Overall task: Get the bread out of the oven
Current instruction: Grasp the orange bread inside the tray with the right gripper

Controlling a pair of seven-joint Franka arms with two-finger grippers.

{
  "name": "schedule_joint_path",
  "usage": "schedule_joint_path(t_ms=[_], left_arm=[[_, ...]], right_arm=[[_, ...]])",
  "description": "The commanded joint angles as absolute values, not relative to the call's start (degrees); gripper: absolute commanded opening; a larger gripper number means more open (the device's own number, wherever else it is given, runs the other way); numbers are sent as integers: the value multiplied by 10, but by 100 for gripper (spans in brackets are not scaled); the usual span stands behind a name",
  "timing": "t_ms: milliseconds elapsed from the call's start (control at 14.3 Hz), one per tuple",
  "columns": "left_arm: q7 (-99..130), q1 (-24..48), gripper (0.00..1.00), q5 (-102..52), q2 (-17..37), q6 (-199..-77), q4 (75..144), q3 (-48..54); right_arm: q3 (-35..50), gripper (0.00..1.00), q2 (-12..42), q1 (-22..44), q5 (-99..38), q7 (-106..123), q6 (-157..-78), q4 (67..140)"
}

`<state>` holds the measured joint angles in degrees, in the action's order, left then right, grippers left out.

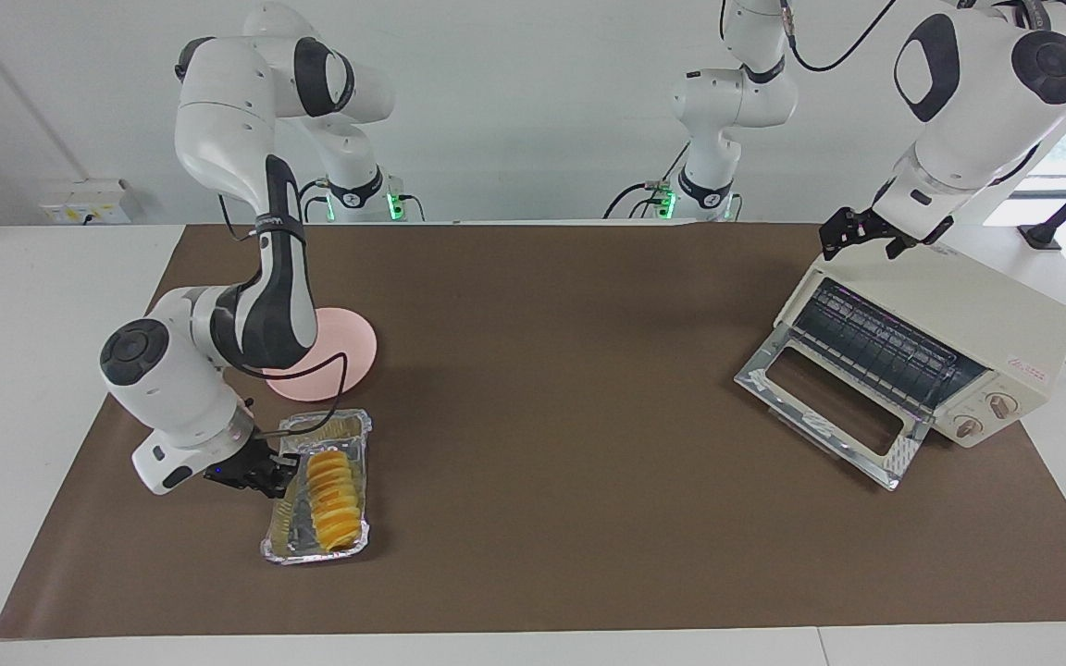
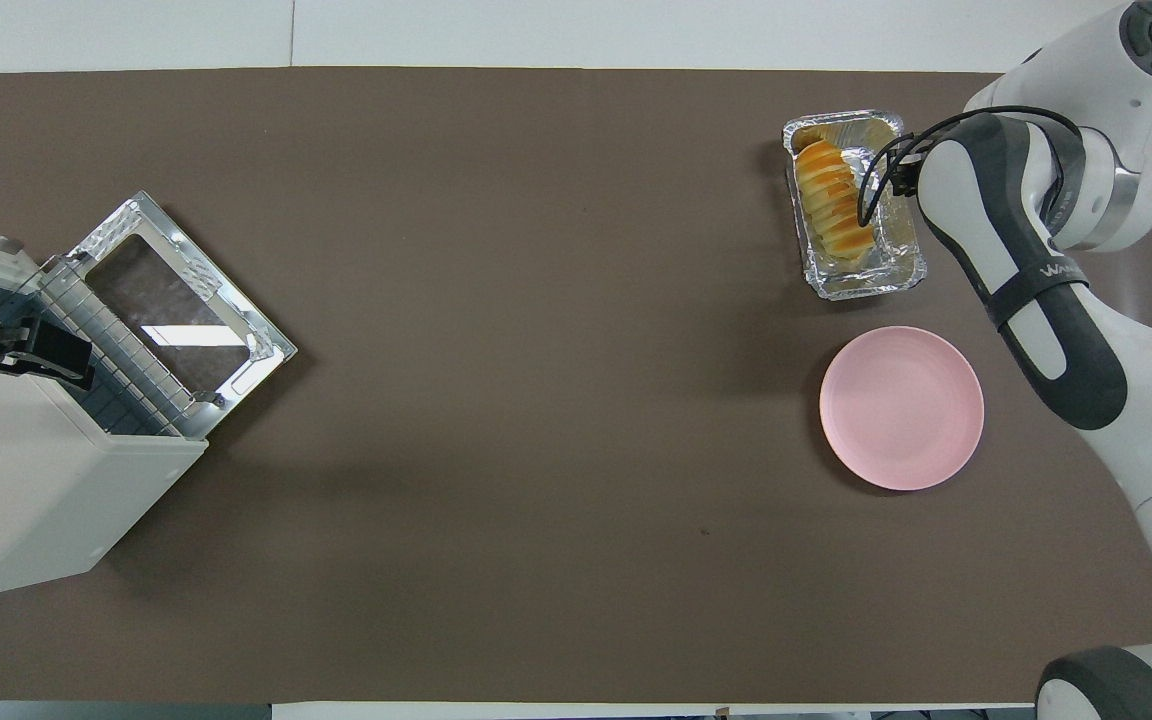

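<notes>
- The bread is lying in the foil tray on the bench, well apart from the oven, so the taking-out itself looks done.
- The oven is sitting at the left arm's end of the bench with its glass door hanging down and its wire rack showing nothing on it.
- The right tool is sitting low at the tray's long rim, just beside the bread; I cannot tell whether its tips are pinching the foil rim or loosening from it.
- The pink plate is lying bare, nearer to the robots than the right tool and the tray.
- The left tool is hovering over the oven's top edge, spread wide and holding nothing; that arm is waiting.
- What seems left: freeing the tray and gripping the bread with the right tool. Whether the bread is meant to go on to the plate, the task sentence does not say.
</notes>
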<state>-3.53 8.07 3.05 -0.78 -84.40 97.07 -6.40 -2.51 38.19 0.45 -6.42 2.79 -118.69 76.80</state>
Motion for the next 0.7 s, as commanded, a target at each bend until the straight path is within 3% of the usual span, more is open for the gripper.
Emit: schedule_joint_path(t_ms=[0,279,627], left_arm=[[-37,79,100,32,-12,-847,969,-64],[-37,79,100,31,-12,-847,969,-64],[-37,79,100,31,-12,-847,969,-64]], right_arm=[[-21,100,368,2,-66,45,-1174,776],[-22,100,358,24,-33,42,-1150,769],[-23,100,363,50,1,14,-1193,780]])
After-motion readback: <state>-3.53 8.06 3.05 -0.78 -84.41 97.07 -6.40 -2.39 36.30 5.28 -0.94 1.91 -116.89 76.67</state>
